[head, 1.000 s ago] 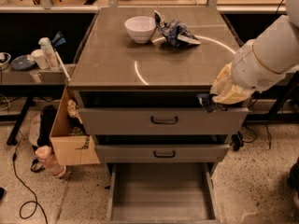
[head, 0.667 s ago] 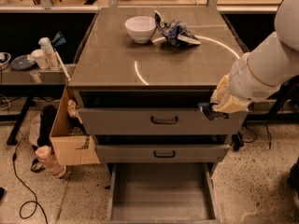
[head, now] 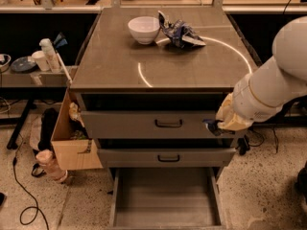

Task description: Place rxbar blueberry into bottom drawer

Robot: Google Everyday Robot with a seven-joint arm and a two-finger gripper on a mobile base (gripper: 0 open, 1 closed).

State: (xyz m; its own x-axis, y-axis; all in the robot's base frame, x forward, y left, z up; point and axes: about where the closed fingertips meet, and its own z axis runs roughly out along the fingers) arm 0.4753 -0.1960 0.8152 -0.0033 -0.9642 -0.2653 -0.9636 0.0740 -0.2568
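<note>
Descending along the cabinet's right front, the gripper (head: 215, 127) now sits lower than a second ago, level with the top drawer (head: 144, 124) face rather than the countertop edge. It appears clamped on the rxbar blueberry (head: 209, 123), a small dark-blue item protruding left from its tip. The bottom drawer (head: 165, 198) stands pulled out, below and left of the gripper, well apart. Judgement: carry in progress; the bar must travel further down and left before release.
</note>
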